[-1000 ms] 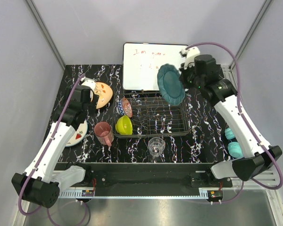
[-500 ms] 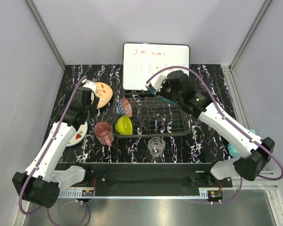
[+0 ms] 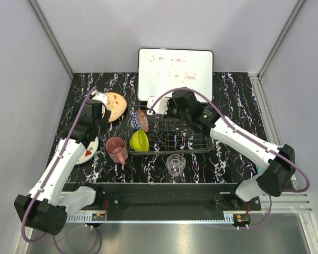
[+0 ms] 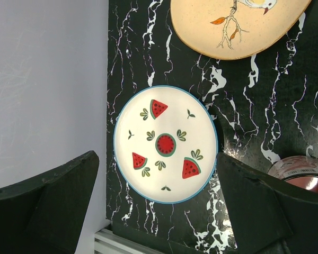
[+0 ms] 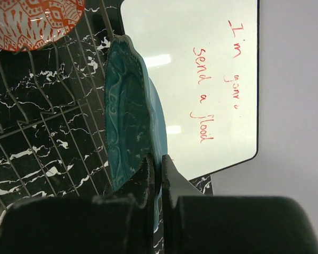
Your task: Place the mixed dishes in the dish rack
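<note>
Two arms are at work over the black marbled table, and we describe each in turn. On the right wrist view the right gripper has its jaws pressed together on the rim of the teal plate, so this plate is firmly held. The plate stands on its edge over the rear left part of the dish rack, close to the red patterned bowl, and the whiteboard with red handwriting is behind it. We cannot tell if the lower edge of the plate touches the wires. From above, the red patterned bowl leans at the rear left end of the rack, and the lime-green bowl sits at its near left corner. The pink mug lies on the table just beside the rack on the left, and the clear glass stands just in front of the rack. The left gripper hangs above the white plate with red slices with its fingers spread wide apart, and it holds nothing. This plate lies flat on the table near the left wall, and the peach plate lies beyond it, apart from it
</note>
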Robot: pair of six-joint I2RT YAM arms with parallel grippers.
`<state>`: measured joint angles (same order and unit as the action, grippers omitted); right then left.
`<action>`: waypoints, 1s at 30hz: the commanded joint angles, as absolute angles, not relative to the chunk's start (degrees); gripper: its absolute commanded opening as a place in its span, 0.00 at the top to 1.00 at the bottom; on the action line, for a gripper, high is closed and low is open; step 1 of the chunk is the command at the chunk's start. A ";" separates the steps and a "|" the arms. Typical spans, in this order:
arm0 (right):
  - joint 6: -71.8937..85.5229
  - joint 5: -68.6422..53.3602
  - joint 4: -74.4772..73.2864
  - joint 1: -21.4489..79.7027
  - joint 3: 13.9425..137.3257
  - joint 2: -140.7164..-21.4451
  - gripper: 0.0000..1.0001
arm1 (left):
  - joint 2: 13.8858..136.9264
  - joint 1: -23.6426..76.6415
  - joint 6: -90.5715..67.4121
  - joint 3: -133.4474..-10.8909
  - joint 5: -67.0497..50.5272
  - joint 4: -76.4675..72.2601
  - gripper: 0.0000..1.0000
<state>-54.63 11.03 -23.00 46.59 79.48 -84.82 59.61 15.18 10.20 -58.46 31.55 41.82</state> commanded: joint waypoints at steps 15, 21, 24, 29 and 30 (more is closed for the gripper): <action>-59.42 10.81 -9.49 49.31 85.34 -91.67 1.00 | 57.39 13.80 9.67 -56.08 31.47 37.35 0.01; -59.15 10.72 -8.26 48.78 87.97 -96.41 1.00 | 56.60 13.36 10.02 -55.11 31.29 37.00 0.01; -58.19 10.02 -7.65 48.26 89.29 -98.35 1.00 | 56.16 13.01 10.28 -54.76 31.29 36.83 0.01; -57.83 10.46 -7.21 47.11 90.62 -99.49 1.00 | 55.81 12.57 10.63 -54.05 30.94 36.65 0.01; -57.75 10.37 -7.12 46.59 90.62 -99.41 1.00 | 55.72 12.39 10.63 -53.97 30.76 36.65 0.02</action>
<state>-56.88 9.30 -17.21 48.40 86.02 -100.29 57.30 12.97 10.22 -54.43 31.42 39.44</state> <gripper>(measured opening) 0.022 0.987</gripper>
